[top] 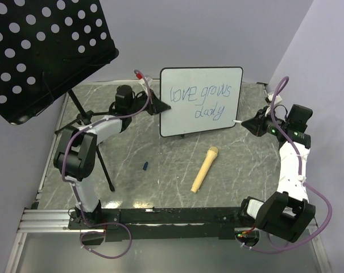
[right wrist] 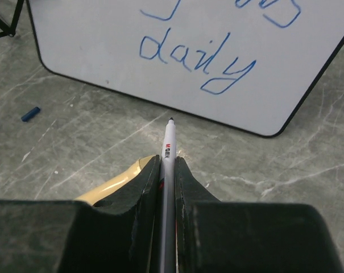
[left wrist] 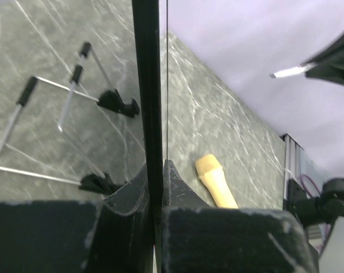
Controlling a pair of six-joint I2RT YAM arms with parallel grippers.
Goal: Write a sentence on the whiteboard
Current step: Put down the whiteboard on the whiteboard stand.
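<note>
Both grip: left tool the upright whiteboard by its edge, right tool a marker aimed at the sentence.

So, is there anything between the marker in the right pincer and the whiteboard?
Nothing visible does. The marker in the right pincer points at the lower rim of the whiteboard, its tip apart from it, with only tabletop between them.

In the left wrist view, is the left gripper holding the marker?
No, the left gripper is shut on the black edge of the whiteboard; the marker sits in the right gripper.
</note>
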